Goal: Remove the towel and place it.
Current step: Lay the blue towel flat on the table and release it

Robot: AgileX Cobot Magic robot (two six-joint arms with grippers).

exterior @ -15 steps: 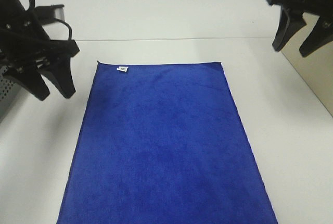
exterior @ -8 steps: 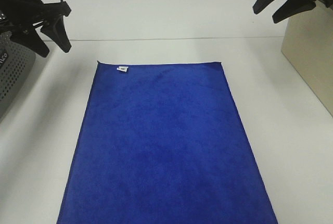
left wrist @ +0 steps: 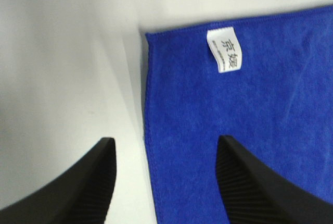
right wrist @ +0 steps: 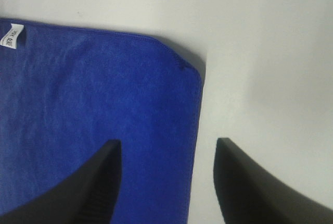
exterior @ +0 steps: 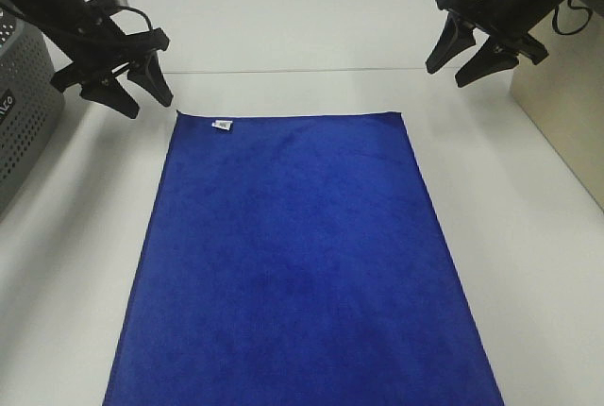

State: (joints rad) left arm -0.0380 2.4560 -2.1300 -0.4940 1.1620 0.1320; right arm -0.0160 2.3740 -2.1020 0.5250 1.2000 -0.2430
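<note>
So far nothing of the task is done: the towel [exterior: 302, 255] lies flat and spread out on the table [exterior: 528, 264]. The left gripper [exterior: 146, 102] and the right gripper [exterior: 447, 74] hang open and empty near its far corners. Grasping, lifting and placing are all left to do.

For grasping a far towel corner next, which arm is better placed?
Left, narrowly. The left gripper hangs open close beside the tagged far corner of the towel, straddling its edge in the wrist view. The right gripper, also open, looks slightly farther from its corner.
</note>
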